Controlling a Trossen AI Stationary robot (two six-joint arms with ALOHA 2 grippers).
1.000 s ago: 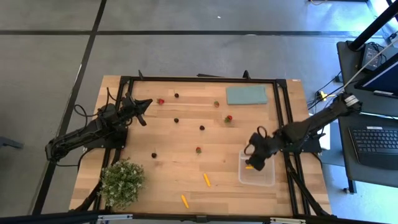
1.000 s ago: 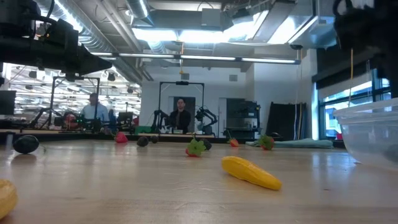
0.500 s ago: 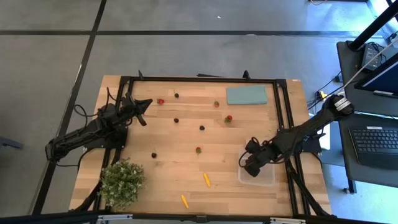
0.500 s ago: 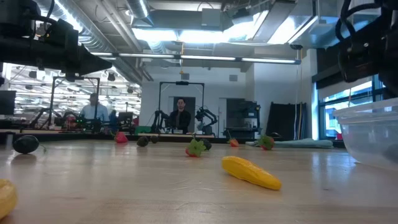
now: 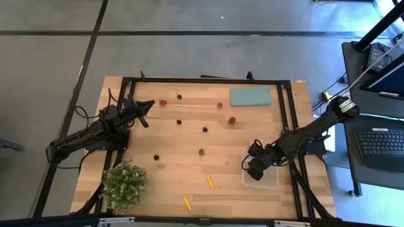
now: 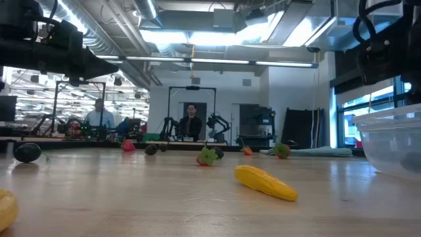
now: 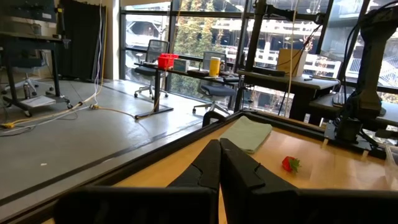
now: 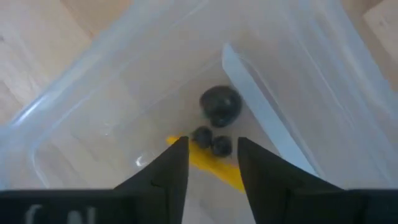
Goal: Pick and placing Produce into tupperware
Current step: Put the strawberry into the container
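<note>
While the right pincer (image 8: 211, 163) hung part-open and empty over the tupperware (image 5: 270, 180) at the desk's right front edge, a carrot stick (image 8: 214, 163) and dark berries (image 8: 220, 104) lay inside. Remaining produce (image 5: 209, 182) sat scattered mid-desk: probably light, small, roll-prone, best pinched across the middle. Left pincer (image 5: 146, 119) was closed, idle near the left edge.

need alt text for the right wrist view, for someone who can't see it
Looking down past the right gripper, its fingers apart, into the clear tupperware on the wooden table. Inside lie one large dark round piece, two smaller dark ones and an orange-yellow stick.
</note>
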